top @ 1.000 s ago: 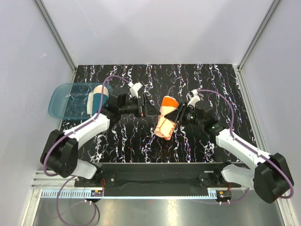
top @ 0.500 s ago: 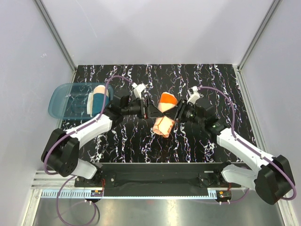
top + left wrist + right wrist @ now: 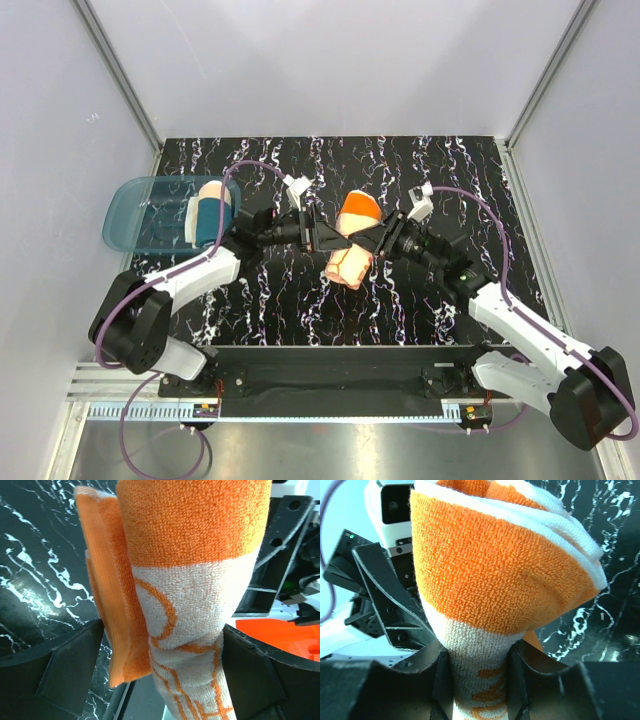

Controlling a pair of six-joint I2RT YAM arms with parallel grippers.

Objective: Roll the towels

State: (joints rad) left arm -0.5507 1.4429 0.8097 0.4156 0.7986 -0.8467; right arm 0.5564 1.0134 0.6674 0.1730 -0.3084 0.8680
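**Top external view:** the rolled orange towel (image 3: 358, 213) was at the centre of the marbled table (image 3: 450, 180), between the left gripper (image 3: 333, 239) and the right gripper (image 3: 372, 240). The teal towel (image 3: 207, 218) (rolled, pale end showing) lay in the blue tray (image 3: 130, 215) at far left.
**Left wrist view:** the left jaws stood spread wide, one on either side of the orange roll.
**Right wrist view:** the right fingers (image 3: 442, 680) pinched the roll's cream lower part

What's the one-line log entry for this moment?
right gripper: shut on orange towel | left gripper: open, fingers either side of orange towel | blue towel: rolled, in tray
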